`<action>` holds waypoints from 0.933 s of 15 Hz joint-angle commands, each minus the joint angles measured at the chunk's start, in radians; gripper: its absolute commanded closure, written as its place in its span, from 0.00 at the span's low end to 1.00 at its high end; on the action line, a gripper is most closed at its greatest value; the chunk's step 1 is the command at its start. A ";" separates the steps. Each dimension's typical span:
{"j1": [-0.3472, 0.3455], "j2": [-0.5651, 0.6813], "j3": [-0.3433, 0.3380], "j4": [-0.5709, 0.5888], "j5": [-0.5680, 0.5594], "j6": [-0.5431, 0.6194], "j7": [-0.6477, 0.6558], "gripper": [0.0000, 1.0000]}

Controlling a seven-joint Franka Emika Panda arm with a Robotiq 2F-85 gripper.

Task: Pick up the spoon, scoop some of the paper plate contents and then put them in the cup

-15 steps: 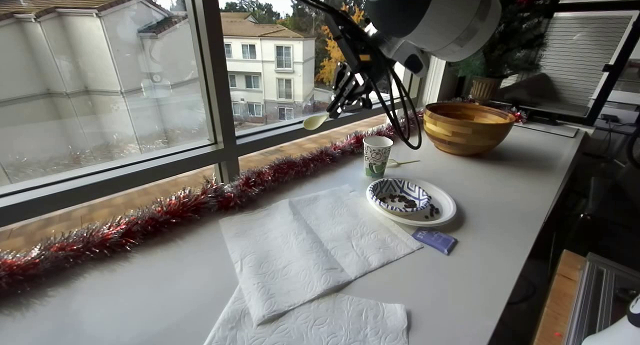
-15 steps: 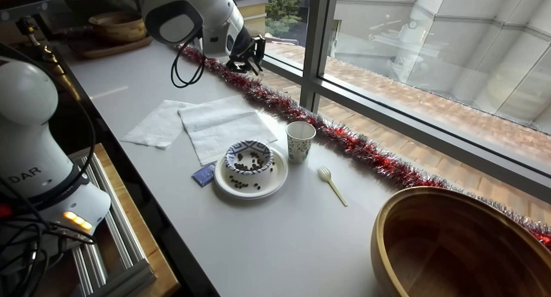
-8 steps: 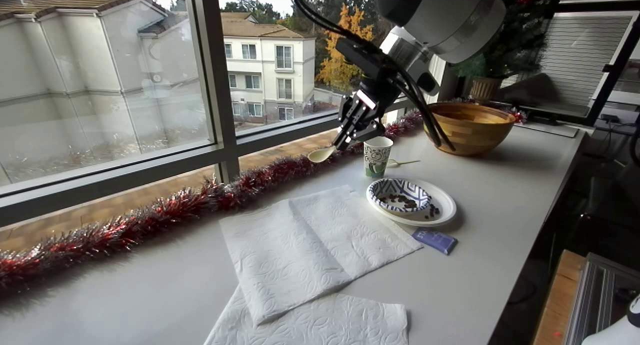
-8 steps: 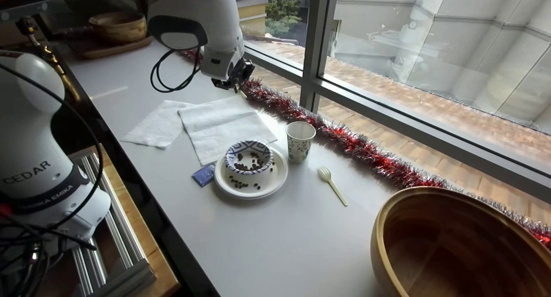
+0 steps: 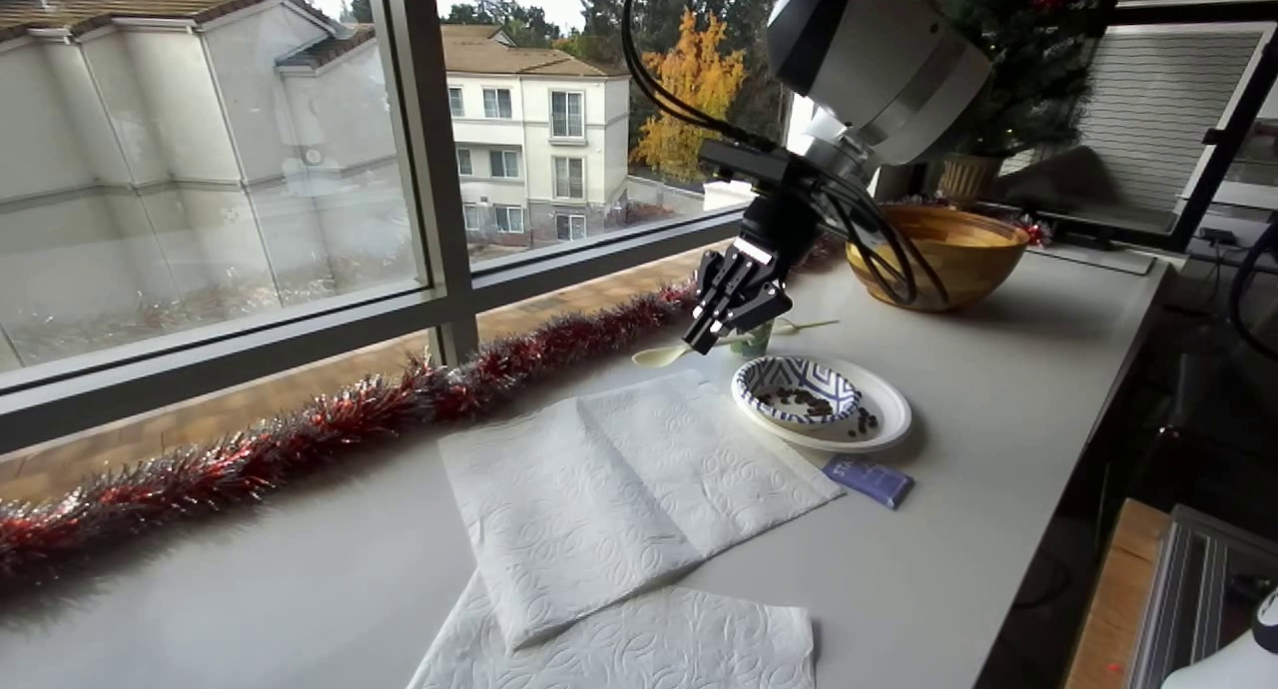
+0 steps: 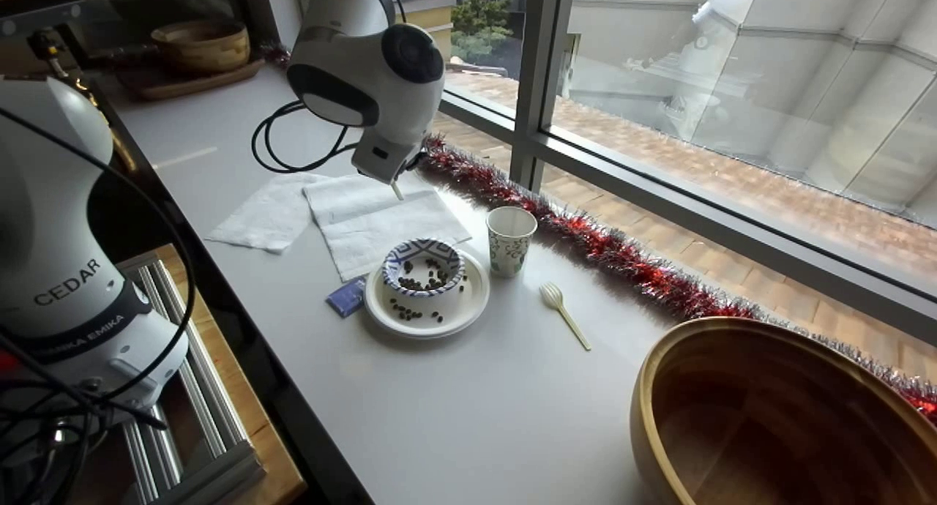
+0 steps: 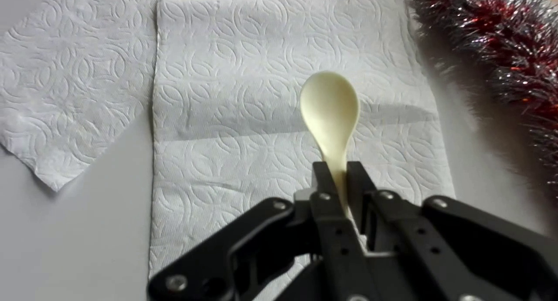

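In an exterior view, dark bits [image 6: 419, 284] lie in a patterned bowl [image 6: 423, 249] on the paper plate [image 6: 465, 307]; more are scattered on the plate's near side. The cup [image 6: 511, 243] stands upright and unobscured just to the right, but in an exterior view the gripper [image 5: 699, 344] covers most of it. The wrist view shows the gripper pinching the spoon [image 7: 329, 104] by its handle above a paper towel [image 7: 244, 113].

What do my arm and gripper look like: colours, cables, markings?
The arm has rounded white-grey shells with black sections and black cables looping outside. Its lower shell is lettered CEDAR above a dark band. The gripper is black, with slim linked fingers and silvery screws.
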 commanded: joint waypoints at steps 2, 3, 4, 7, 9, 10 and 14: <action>0.289 -0.215 -0.281 0.083 -0.057 0.122 0.055 0.97; 0.345 -0.258 -0.329 0.108 -0.056 0.160 0.057 0.97; 0.393 -0.297 -0.366 0.132 -0.036 0.210 0.060 0.97; 0.488 -0.431 -0.432 0.217 -0.061 0.330 0.110 0.97; 0.511 -0.493 -0.440 0.263 -0.051 0.368 0.103 0.97; 0.521 -0.516 -0.445 0.283 -0.056 0.361 0.096 0.97; 0.577 -0.549 -0.495 0.326 -0.107 0.331 0.099 0.97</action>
